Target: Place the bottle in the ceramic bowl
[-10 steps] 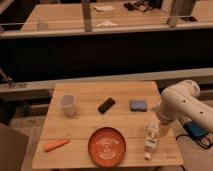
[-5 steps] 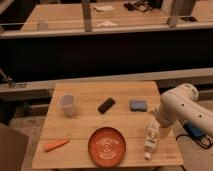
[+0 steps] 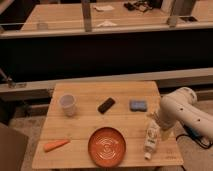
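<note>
The table [image 3: 85, 127] is pale wood with plank seams and squared edges. Taking its middle as the clock's centre, the ceramic bowl [image 3: 107, 146] sits at 6 o'clock near the front edge. It is a round, shallow, glossy orange-red dish with pale concentric rings inside.

The bottle [image 3: 151, 139] lies on its side on the wood at about 4 o'clock. It is slender, white, smooth plastic with a faint label. Its cap end points to the front edge, and its other end points up toward 1 o'clock. It is about half a bowl's width from the bowl's rim at the bowl's 3 o'clock, and apart from it.

The gripper [image 3: 157, 121] ends a rounded, smooth white arm [image 3: 182, 110] that enters from 3 o'clock. It hangs at the bottle's far end with its jaws spread wide and holds nothing. Whether it touches the bottle cannot be told.

A white tapered cup [image 3: 68, 105] stands upright at 10 o'clock. A small black oblong block [image 3: 105, 105] lies near 12 o'clock, set at a slant. A blue-grey, soft-looking rectangular pad [image 3: 138, 105] lies at 2 o'clock. An orange carrot-shaped piece [image 3: 56, 145] lies at 8 o'clock.
</note>
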Tool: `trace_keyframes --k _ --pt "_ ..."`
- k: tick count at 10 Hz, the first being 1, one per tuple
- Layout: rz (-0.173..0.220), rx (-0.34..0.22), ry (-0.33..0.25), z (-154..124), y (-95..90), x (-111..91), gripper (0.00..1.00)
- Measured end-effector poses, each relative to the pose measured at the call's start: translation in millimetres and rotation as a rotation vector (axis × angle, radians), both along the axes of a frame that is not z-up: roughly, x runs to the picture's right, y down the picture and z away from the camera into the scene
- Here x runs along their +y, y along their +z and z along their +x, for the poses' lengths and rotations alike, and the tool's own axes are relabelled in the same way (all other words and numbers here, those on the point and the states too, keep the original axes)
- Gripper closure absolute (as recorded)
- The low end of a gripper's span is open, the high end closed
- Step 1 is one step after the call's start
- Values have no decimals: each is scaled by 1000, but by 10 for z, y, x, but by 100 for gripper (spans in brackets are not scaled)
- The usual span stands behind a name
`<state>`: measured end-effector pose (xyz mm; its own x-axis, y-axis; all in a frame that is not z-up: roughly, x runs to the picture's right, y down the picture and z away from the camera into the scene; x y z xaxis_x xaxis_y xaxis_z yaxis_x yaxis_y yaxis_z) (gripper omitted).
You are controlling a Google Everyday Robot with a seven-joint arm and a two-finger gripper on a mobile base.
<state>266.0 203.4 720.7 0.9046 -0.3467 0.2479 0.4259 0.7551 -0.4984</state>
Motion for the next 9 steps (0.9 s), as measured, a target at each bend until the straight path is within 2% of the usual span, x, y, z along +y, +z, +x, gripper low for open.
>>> trace_keyframes --k 3,4,9 --pt "3 -11 -26 14 17 46 20" --pt "8 -27 -68 6 41 123 20" --pt "17 -64 -148 1 111 268 20"
